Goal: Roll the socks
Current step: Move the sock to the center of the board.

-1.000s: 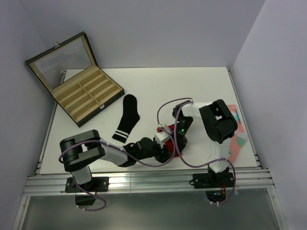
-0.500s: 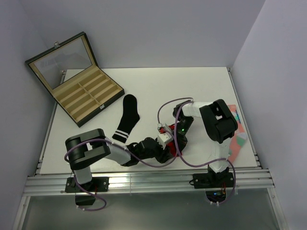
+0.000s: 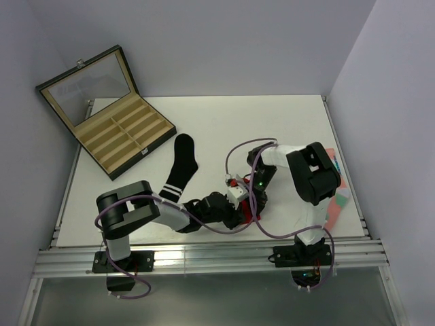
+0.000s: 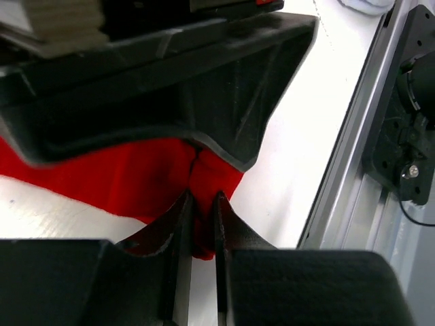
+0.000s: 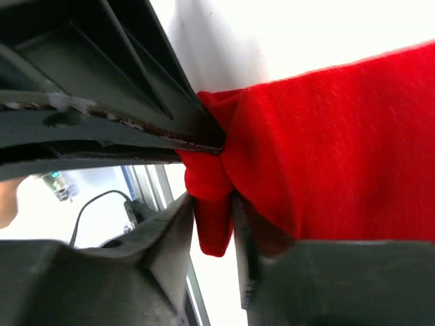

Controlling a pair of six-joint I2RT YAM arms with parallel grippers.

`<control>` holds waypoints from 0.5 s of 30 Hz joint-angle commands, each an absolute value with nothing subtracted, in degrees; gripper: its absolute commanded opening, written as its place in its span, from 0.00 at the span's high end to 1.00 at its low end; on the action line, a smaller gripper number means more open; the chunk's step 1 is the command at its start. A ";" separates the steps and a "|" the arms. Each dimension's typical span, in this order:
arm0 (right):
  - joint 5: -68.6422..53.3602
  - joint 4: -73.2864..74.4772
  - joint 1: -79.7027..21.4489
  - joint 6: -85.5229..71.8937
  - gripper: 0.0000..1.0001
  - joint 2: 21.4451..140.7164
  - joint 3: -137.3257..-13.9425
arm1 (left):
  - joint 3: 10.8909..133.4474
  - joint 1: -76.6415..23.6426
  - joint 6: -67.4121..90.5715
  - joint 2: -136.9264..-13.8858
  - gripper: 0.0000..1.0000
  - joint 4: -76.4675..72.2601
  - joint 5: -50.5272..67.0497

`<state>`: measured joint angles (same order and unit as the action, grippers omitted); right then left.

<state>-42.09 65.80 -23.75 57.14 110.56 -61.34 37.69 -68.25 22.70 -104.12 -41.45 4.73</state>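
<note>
The black sock (image 3: 180,166) with white cuff stripes lies flat at the table's middle left, touched by neither gripper. The red sock (image 3: 249,216) is bunched near the front edge, mostly hidden under both grippers. My left gripper (image 3: 234,216) is shut on a fold of it; in the left wrist view the red sock (image 4: 122,183) is pinched between the narrow jaws of that gripper (image 4: 202,204). My right gripper (image 3: 249,198) comes in from behind. In the right wrist view a lobe of the red sock (image 5: 340,149) fills that gripper's (image 5: 214,204) jaws.
An open wooden compartment box (image 3: 109,122) with a glass lid stands at the back left. A salmon-pink sock (image 3: 338,193) lies at the right edge behind the right arm. The metal rail (image 3: 204,258) runs just beyond the front edge, close to both grippers.
My left gripper slid a little to the right and closed on the red sock's fold. The right gripper's jaws eased slightly wider while staying on the fabric.
</note>
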 commanded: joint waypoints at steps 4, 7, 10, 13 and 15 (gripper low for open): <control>-40.43 55.56 -21.80 52.22 0.57 100.47 -58.98 | 39.73 -68.29 28.03 -106.61 1.00 -33.66 11.16; -40.17 53.79 -20.31 51.42 0.55 94.94 -57.92 | 38.24 -67.24 30.58 -106.00 1.00 -34.01 13.09; -40.69 53.00 -18.64 51.24 0.53 91.51 -57.04 | 36.66 -65.75 32.86 -105.30 1.00 -35.33 16.42; -41.57 53.35 -16.97 52.47 0.53 88.87 -56.25 | 34.98 -63.46 35.85 -105.03 1.00 -37.52 21.26; -42.71 53.70 -15.39 54.05 0.52 87.37 -55.20 | 34.72 -61.44 37.61 -105.38 1.00 -37.44 23.80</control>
